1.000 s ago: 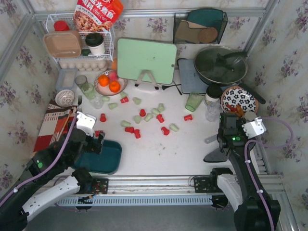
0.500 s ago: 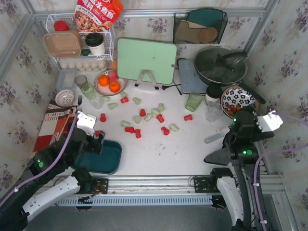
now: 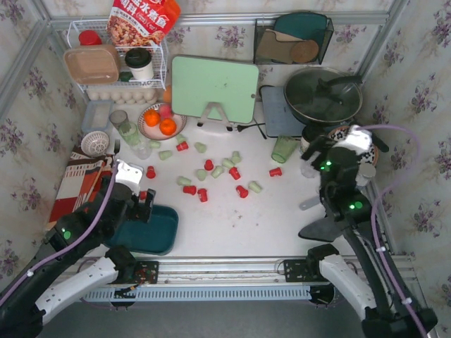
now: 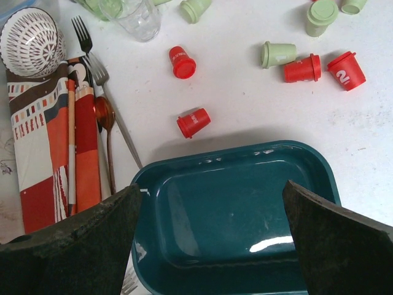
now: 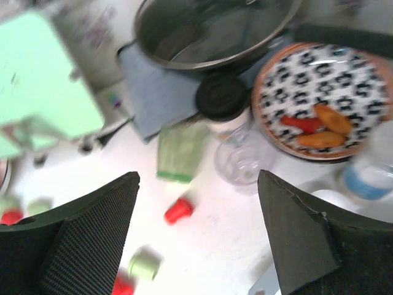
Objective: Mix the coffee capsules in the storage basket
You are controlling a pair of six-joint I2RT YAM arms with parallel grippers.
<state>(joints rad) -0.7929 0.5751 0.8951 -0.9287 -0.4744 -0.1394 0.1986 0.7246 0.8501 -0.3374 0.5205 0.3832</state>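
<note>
While the capsules [image 3: 208, 165] lie scattered on the table [image 3: 232, 218] beyond the empty basket [image 4: 233, 209], gathering is judged not yet begun. The left gripper [image 4: 212, 203] is held spread above the basket, and the right gripper [image 5: 196, 184] is held spread over a glass [image 5: 239, 161]. A capsule must next be pinched.

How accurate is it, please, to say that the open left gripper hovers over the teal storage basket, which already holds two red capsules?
Not quite: the storage basket is empty, as the left wrist view shows. The open left gripper does hover over it.
</note>
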